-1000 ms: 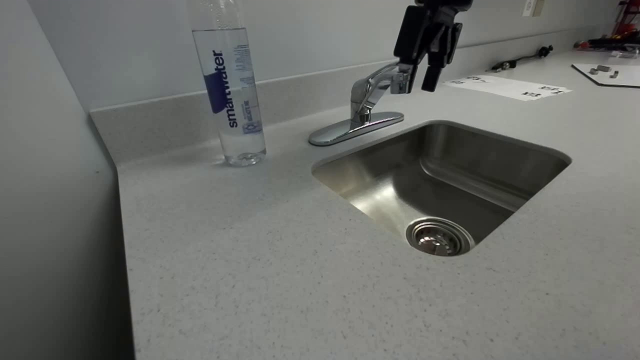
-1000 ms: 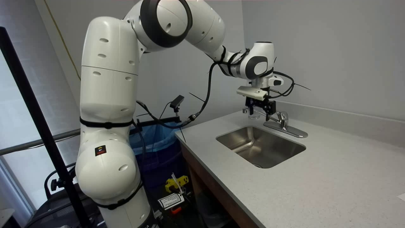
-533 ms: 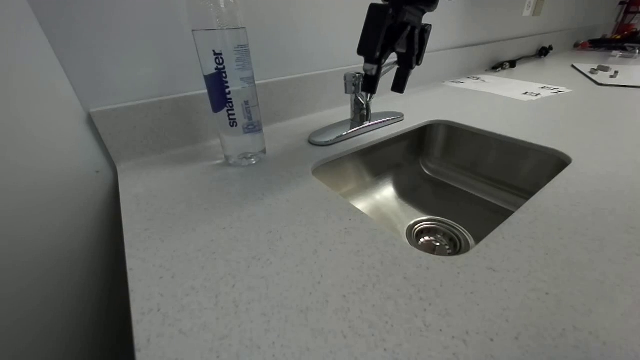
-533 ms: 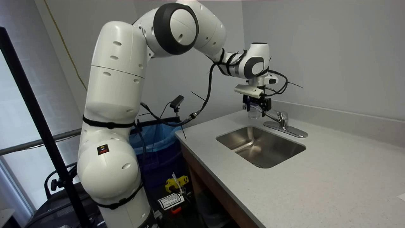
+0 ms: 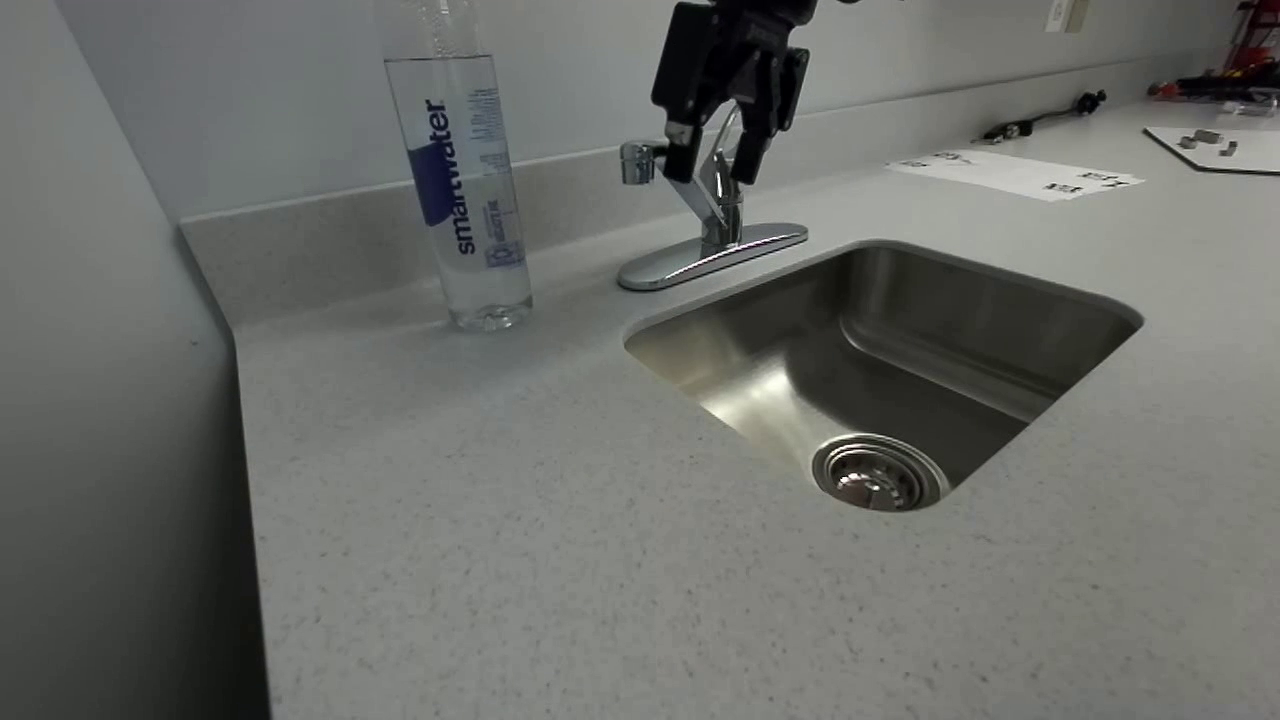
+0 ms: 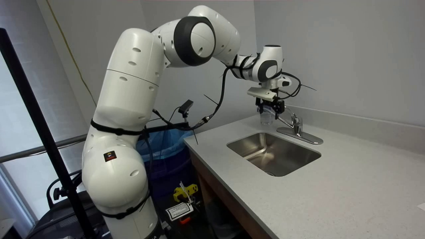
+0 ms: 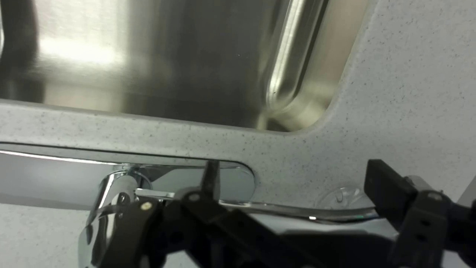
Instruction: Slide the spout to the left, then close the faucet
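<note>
The chrome faucet (image 5: 724, 218) stands on its oval base plate behind the sink. Its slim spout (image 5: 693, 192) points left, towards the bottle, with the nozzle left of my fingers. My gripper (image 5: 715, 170) is open, with its two fingers apart at the spout. In the wrist view the spout (image 7: 297, 211) runs across between the open fingers of my gripper (image 7: 297, 182), and its far end is hidden behind the right finger. I cannot tell whether a finger touches it. The lever (image 6: 290, 113) is tilted up. The faucet body (image 6: 297, 124) also shows in this exterior view.
A clear water bottle (image 5: 470, 190) stands on the counter near the spout's nozzle; its base shows in the wrist view (image 7: 340, 197). The steel sink (image 5: 985, 300) lies in front of the faucet. A wall with a low backsplash (image 5: 590, 195) is behind. Paper sheets (image 5: 1010, 175) lie farther right.
In an exterior view the spout has swung left, from pointing over the sink side to pointing at the bottle. My gripper has moved left along with it, staying open.
</note>
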Robot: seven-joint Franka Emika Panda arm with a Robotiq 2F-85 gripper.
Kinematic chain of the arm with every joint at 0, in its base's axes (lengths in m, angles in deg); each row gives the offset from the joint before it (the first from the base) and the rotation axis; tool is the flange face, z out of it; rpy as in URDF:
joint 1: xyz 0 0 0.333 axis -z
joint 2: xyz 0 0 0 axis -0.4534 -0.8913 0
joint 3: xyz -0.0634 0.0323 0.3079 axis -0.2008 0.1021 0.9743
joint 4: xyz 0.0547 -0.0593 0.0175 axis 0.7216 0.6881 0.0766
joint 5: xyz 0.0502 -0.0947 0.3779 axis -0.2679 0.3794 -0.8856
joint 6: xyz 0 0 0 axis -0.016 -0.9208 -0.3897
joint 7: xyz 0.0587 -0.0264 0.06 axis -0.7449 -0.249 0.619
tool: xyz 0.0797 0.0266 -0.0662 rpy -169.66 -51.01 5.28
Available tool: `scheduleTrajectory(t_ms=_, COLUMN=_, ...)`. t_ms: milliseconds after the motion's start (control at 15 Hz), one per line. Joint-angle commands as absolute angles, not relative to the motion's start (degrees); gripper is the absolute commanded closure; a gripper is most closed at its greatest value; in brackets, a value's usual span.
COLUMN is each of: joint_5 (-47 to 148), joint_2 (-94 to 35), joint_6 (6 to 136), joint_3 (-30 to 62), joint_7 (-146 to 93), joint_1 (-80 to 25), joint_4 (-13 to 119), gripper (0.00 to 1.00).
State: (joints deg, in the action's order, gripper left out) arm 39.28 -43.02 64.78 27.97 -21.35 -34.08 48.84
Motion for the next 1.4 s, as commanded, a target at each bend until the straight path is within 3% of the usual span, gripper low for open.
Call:
scheduleTrajectory(t_ms=0, joint_5=39.14, joint_2=-46.91, joint_6=62.29, joint_3=28.05, joint_7=-23.07, joint_1=-35.19, joint_4=40.34, gripper=0.0)
scheduleTrajectory(t_ms=1333, joint_5=40.01, joint_2=-52.77, joint_6=59.49, joint_3=27.43, joint_7=-23.53, joint_1=-36.34, joint_4=24.99, gripper=0.0)
